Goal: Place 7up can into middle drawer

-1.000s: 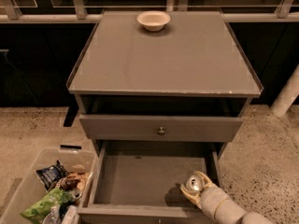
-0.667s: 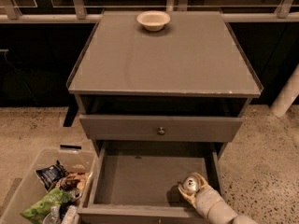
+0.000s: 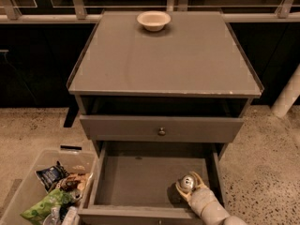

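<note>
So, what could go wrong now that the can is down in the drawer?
The gripper holds the can close to the right wall of the drawer, near the front corner; opening there, it may hit that wall. The can may also tip when released, or be knocked over as the arm pulls out.

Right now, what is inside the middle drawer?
Only the 7up can, at the front right corner, held by the gripper. The middle drawer floor elsewhere shows bare; beneath the can it is hidden.
</note>
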You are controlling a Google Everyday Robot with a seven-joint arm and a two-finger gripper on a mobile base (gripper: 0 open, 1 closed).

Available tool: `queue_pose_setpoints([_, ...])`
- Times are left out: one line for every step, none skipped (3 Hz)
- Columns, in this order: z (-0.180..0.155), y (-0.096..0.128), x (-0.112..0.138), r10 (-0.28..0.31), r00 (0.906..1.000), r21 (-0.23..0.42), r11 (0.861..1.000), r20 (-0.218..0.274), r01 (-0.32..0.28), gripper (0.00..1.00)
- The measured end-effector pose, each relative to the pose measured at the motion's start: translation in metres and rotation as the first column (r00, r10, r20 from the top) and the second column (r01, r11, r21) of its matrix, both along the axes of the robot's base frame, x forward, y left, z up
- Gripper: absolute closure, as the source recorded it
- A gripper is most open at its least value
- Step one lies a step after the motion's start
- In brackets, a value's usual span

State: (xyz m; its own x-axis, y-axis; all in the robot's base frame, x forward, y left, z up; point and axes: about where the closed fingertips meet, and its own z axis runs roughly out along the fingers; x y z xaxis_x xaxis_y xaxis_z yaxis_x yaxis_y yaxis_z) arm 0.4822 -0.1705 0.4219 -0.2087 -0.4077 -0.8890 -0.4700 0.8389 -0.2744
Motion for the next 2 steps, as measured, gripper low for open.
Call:
queue_pose_setpoints([0.0,0.0,0.0,0.0,1.0,0.0,1.0,0.0,0.0,0.59])
queue_pose_setpoints([0.0,0.0,0.0,0.0,1.0,0.0,1.0,0.0,0.0,0.36])
